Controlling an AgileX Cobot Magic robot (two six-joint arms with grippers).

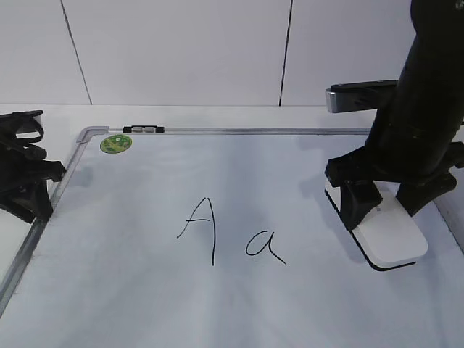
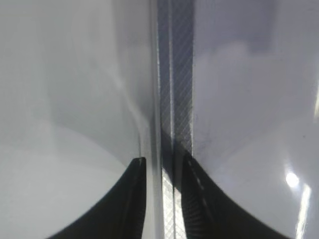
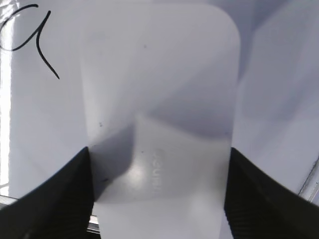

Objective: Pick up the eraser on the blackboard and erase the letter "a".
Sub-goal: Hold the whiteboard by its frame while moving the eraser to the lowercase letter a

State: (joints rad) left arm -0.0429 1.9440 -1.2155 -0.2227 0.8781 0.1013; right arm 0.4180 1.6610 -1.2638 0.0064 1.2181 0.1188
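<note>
While the eraser (image 1: 388, 235) lies flat on the blackboard (image 1: 145, 304), right of the letter "a" (image 1: 264, 245), the right hand (image 1: 388, 206) pinches its sides. At the board's left frame, the left hand (image 2: 162, 199) looks slightly spread.

The blackboard (image 1: 145, 304) runs off the lower and right edges of the exterior frame. The right gripper (image 1: 388, 206) covers the far end of the eraser (image 1: 391, 235), and its arm is cut at the upper right. The left gripper (image 1: 32, 192) is clipped at the left edge. In the right wrist frame the letter "a" (image 3: 30, 35) is cut at the upper left, and the eraser's lettering (image 3: 155, 169) is too blurred to read.
</note>
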